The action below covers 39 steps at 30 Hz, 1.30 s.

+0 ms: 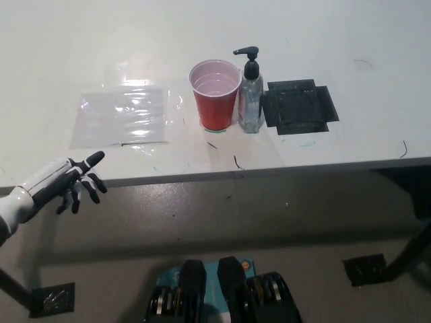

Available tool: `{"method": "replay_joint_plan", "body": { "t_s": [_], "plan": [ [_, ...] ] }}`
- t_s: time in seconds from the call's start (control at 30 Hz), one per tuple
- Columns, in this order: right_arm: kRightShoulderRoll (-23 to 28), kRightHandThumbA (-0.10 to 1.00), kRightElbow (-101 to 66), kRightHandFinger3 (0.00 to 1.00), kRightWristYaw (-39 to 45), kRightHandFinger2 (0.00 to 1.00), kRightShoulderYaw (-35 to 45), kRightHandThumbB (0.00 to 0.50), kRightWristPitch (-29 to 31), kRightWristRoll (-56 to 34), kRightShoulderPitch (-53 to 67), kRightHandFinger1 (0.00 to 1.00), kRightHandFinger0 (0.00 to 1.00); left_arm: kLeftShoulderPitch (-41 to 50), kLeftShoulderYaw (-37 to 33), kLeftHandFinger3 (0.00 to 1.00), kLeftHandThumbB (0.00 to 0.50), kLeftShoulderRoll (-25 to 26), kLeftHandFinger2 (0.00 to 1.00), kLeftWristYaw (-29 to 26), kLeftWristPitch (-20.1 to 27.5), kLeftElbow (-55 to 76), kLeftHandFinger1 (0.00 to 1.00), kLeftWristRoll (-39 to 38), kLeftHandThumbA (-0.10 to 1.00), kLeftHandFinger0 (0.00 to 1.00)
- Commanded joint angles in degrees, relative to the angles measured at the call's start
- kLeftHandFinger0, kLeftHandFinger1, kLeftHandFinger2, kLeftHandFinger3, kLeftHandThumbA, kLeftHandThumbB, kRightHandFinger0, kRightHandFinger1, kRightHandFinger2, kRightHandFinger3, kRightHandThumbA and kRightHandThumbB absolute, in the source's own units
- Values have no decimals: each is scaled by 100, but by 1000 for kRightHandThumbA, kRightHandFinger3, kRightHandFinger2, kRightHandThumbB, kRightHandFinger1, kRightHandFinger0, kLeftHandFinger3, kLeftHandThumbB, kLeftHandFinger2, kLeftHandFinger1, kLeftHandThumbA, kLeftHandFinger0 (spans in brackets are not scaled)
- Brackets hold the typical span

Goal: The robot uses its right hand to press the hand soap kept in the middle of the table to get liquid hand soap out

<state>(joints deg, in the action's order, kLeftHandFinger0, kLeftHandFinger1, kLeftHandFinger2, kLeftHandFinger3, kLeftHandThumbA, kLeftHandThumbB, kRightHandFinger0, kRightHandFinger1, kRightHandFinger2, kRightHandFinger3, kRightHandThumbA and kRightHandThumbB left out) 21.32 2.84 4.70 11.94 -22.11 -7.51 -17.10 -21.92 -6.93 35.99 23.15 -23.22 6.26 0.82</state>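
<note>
Task not started. Soap bottle (250, 94) upright mid-surface, touching or just beside red cup (215, 94), pump unpressed. My right robot hand out of view. Left robot hand (67, 185) idle off near surface edge, fingers apart, empty.

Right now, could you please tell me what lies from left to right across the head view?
Left hand → clear plastic sheet → red cup → soap bottle → black tape square.
</note>
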Motion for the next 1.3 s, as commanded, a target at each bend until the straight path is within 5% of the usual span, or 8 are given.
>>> {"method": "replay_joint_plan", "body": {
  "t_s": [0.0,0.2,0.37,0.53,0.73,0.77,0.93,1.27],
  "plan": [
    [58,365,-200,1000,54,962,186,97,-80,-233,-132,840,659,-126,93,646,157,145,390,101,-160,163,223,35,1000,123],
    [137,344,-448,1000,111,1000,297,56,-292,-403,-456,934,736,-126,92,645,161,125,389,124,-177,189,212,57,1000,109],
    [484,383,-597,1000,245,998,138,86,-446,-272,-1325,931,734,-124,98,658,148,142,391,139,-142,168,214,104,1000,105],
    [728,371,-505,1000,381,1000,-104,52,-279,-102,-2084,921,744,-122,100,651,165,137,386,163,-119,136,217,109,1000,107],
    [820,491,-585,1000,443,1000,-966,26,-481,393,-3243,948,847,-92,112,642,142,111,372,169,-125,160,201,119,1000,92],
    [780,590,-499,1000,493,1000,-1107,38,-481,399,-3435,991,915,-91,113,646,142,112,377,185,-118,157,206,110,1000,99],
    [645,962,204,1000,653,1000,-1598,165,-18,658,-3939,970,912,-78,81,658,137,129,373,213,-168,191,195,145,1000,97],
    [139,1000,990,1000,605,990,-2596,302,537,1418,-4647,978,1000,-65,56,669,172,123,385,246,-227,194,189,151,1000,93]
  ]
}}
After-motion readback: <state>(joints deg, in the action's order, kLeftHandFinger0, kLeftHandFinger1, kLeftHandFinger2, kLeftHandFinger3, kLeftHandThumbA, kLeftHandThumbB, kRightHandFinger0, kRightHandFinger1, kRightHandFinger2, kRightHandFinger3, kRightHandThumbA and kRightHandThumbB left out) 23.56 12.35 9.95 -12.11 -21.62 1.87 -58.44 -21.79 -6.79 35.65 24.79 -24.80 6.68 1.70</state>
